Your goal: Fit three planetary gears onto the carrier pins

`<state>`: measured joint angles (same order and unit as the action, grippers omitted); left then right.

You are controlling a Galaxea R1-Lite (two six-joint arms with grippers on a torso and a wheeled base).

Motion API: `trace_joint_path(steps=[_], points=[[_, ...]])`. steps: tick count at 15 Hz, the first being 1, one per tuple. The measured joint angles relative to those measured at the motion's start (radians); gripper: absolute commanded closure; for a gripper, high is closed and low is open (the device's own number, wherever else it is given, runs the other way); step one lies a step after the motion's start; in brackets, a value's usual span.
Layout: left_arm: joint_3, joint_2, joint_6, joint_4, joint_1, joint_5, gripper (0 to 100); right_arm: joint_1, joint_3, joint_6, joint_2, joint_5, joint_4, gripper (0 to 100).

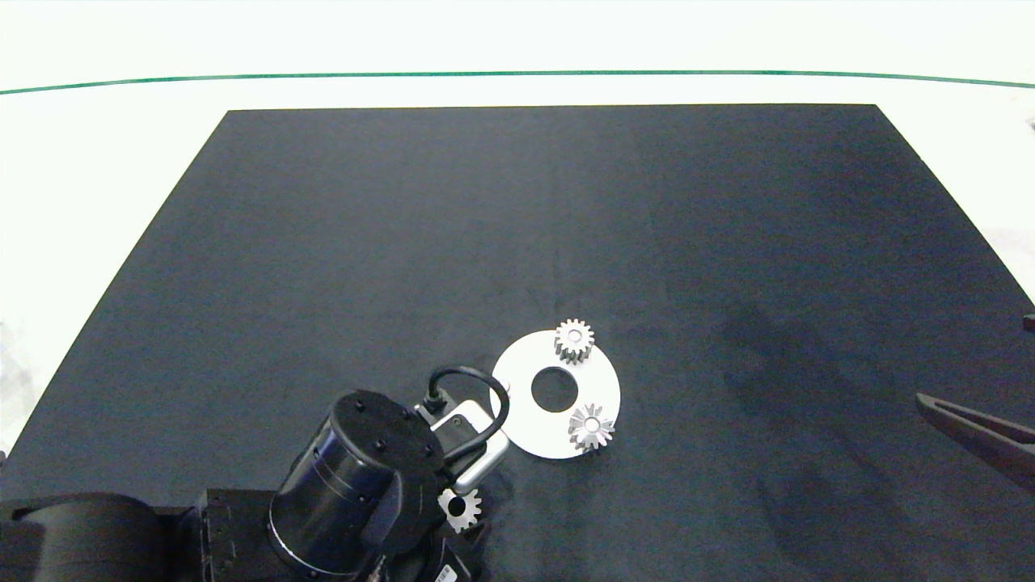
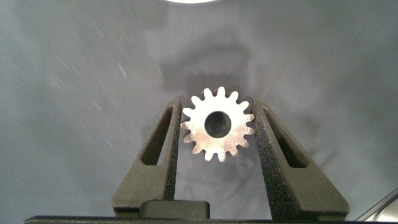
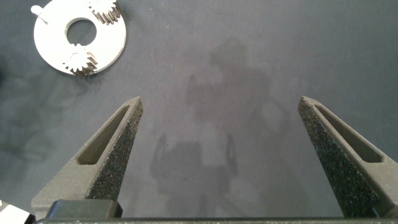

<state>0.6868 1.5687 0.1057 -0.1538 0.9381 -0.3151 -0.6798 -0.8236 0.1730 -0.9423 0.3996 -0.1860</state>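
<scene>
A white round plate (image 1: 525, 408) with a large centre hole lies near the mat's front middle. Two planetary gears (image 1: 573, 340) (image 1: 591, 427) sit on its carrier pins. A third pin (image 3: 38, 10) stands bare at the plate's left edge. My left gripper (image 2: 217, 104) is shut on the third gear (image 2: 199, 134), pinching its teeth from both sides just above the mat. That gear (image 1: 460, 508) shows below the left wrist, to the front left of the plate. My right gripper (image 3: 221, 102) hangs open and empty over the mat at the far right.
A black mat (image 1: 517, 242) covers the white table. The left arm's wrist and its looped cable (image 1: 465, 388) overlap the plate's left rim. One right finger (image 1: 970, 428) juts in from the right edge.
</scene>
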Motion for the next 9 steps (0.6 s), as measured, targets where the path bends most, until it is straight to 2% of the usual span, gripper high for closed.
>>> trace_joint_path(steps=[2, 5, 7, 9], points=[[0.056, -0.016, 0.001, 0.014, -0.003, 0.0, 78, 0.0, 0.0, 0.0, 0.0, 0.0, -0.001, 0], [0.167, -0.026, 0.001, 0.092, -0.014, 0.0, 78, 0.001, 0.0, -0.001, 0.0, 0.0, -0.001, 0], [0.289, -0.011, -0.008, 0.149, -0.039, -0.001, 78, 0.001, 0.0, -0.001, -0.001, 0.0, -0.001, 0], [0.36, 0.019, -0.025, 0.16, -0.051, -0.002, 78, 0.001, 0.001, -0.001, -0.002, 0.0, -0.001, 0]])
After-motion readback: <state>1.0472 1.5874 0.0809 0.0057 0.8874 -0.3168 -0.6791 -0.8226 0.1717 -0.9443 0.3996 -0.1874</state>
